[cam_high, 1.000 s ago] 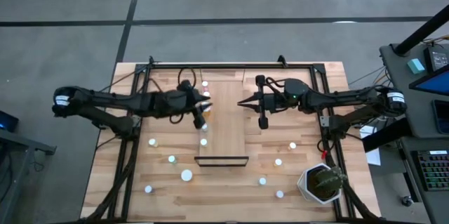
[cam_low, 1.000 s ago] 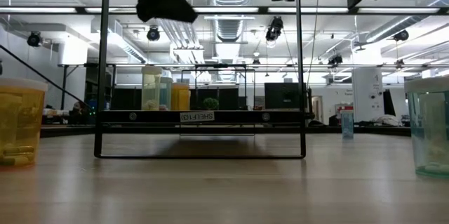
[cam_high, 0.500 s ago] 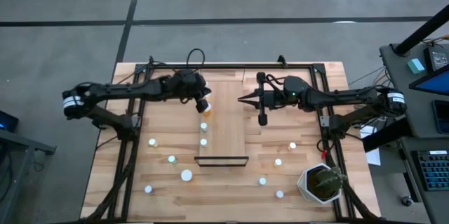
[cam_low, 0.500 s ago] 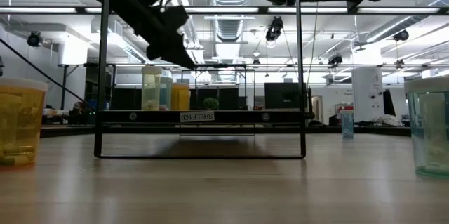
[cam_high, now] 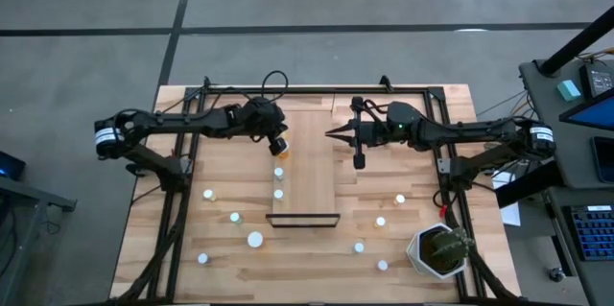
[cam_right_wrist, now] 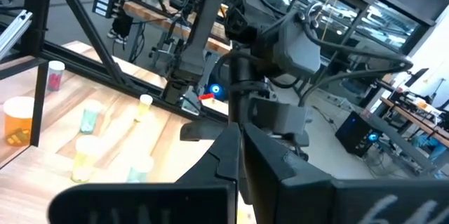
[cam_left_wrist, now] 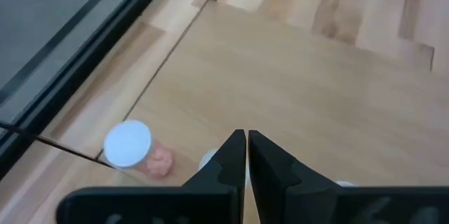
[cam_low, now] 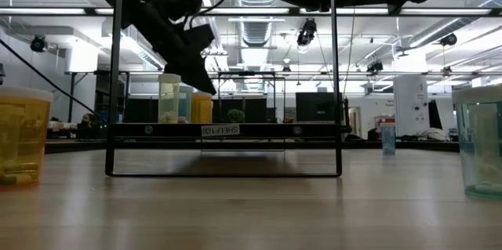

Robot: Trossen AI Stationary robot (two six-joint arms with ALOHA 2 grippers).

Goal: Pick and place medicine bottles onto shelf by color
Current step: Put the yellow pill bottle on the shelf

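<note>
Shelf [cam_high: 307, 167] is my landmark: a long light-wood plank lying down the middle of the table. I see my left gripper [cam_high: 279, 144] hovering over its left edge, fingers pressed together and holding nothing. My right gripper [cam_high: 331, 136] hangs above its right edge, also pinched closed and empty. Medicine bottles [cam_high: 278, 174] with white caps stand along its left edge; others are scattered on the table either side.

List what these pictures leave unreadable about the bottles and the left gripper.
- High view: bottles off the shelf show only as white caps, such as this bottle; body colours too small to tell.
- Left wrist view: the shut left gripper covers most of a white cap behind its fingers.
- Low view: edge bottles are cut off by the frame, like the yellow bottle.
</note>
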